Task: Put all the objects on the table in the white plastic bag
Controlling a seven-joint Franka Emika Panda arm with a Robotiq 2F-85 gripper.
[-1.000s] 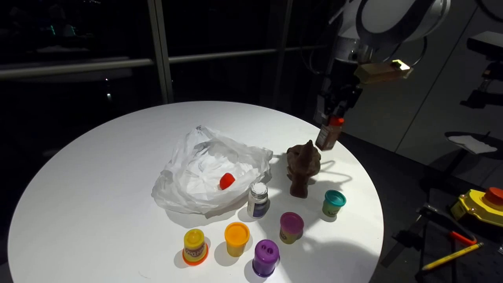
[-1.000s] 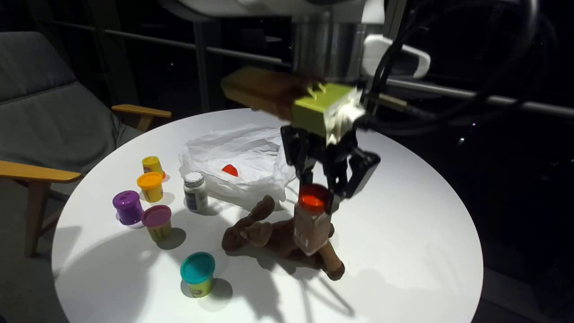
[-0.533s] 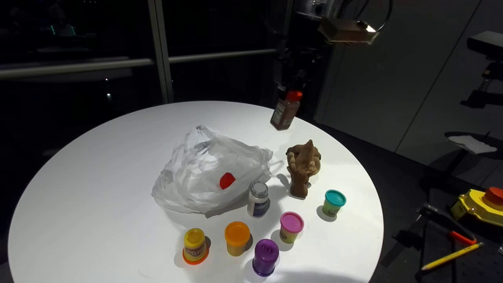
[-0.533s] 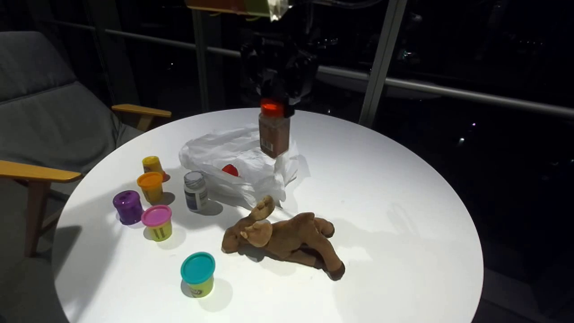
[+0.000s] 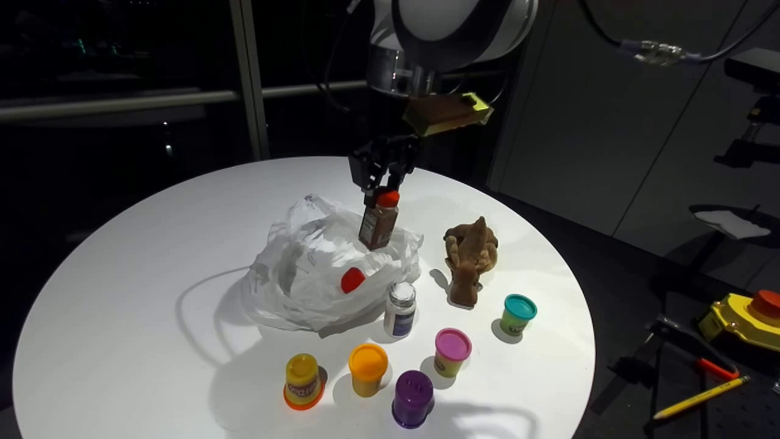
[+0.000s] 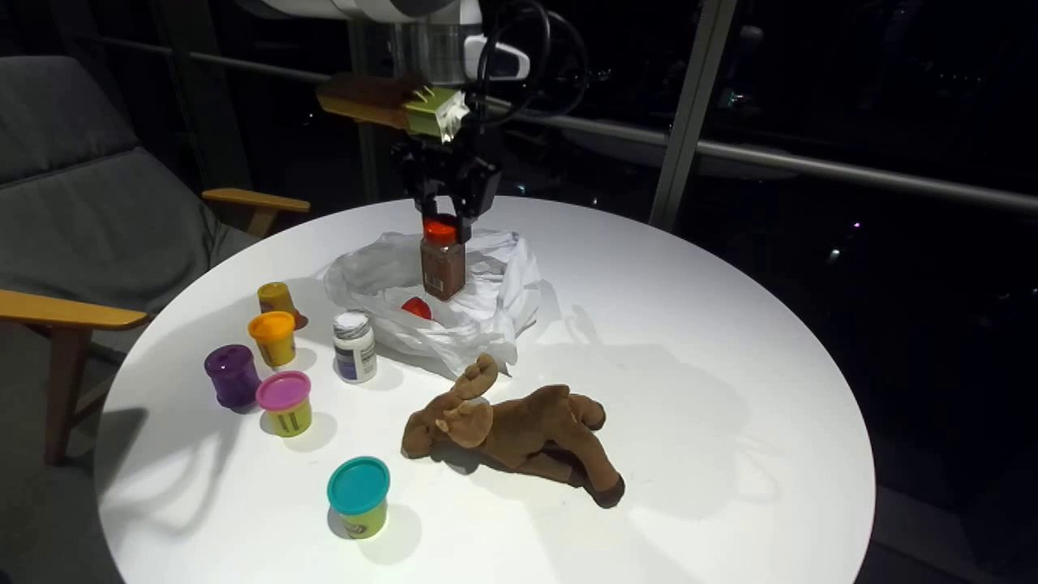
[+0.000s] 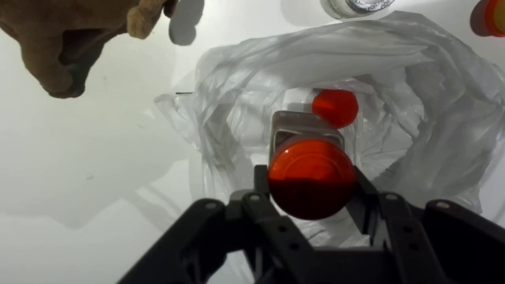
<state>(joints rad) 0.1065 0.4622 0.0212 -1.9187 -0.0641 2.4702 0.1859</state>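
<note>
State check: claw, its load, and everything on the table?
Bag: open
Jar: capped, held at bag's mouth
Claw: shut on jar
Red object: inside bag
White bottle: upright, capped
Toy moose: lying down
Teal tub: upright, lidded
Pink tub: upright, lidded
Orange tub: upright, lidded
Yellow tub: standing upside down
Purple tub: standing, lid unclear

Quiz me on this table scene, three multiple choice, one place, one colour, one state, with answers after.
1. Where is the brown plush animal?
A) on the table, outside the bag
B) inside the bag
C) under the bag

2. What colour is the lid of the square bottle?
A) green
B) white
C) red

3. How is the gripper?
A) open
B) closed on the bottle
C) closed, empty

1 A: an exterior view shows table between it and the bag.
2 C: the wrist view shows it from above.
3 B: fingers touch the lid on both sides.
</note>
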